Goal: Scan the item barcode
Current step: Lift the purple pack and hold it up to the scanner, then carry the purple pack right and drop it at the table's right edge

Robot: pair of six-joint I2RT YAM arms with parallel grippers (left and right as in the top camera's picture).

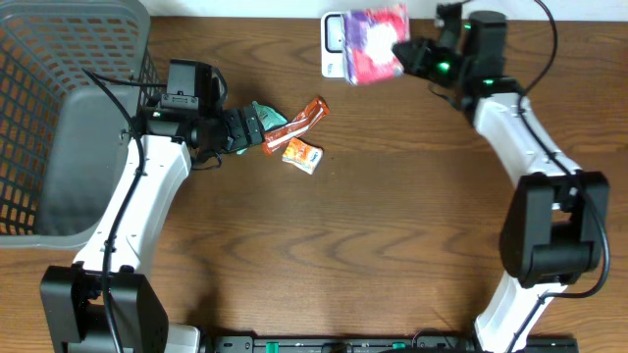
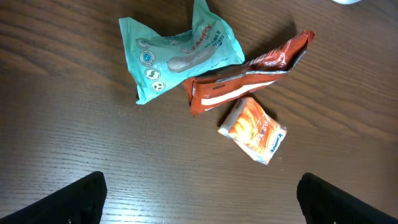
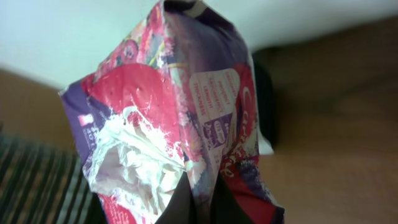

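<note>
Surface [image 1: 392, 245]: wooden, carrying all stock but the purple packet.
Basket [image 1: 29, 59]: grey, sitting far left.
Purple packet [image 1: 373, 39]: hanging clamped in right hand [image 1: 404, 54], over white scanner [image 1: 332, 44]. The scanning step is probably running; next likely calling for turning the barcode scanner-ward.
Left hand [image 1: 257, 126]: gaping apart, hovering over teal packet [image 2: 177, 56], red sachet [image 2: 249, 71], orange sachet [image 2: 254, 130].

The wooden table [image 1: 392, 245] bears a teal packet [image 2: 180, 53], a red-brown sachet [image 2: 242, 81] and a small orange packet [image 2: 254, 129], all just ahead of the left gripper [image 2: 199, 202]. A grey basket [image 1: 59, 118] stands behind it.
</note>
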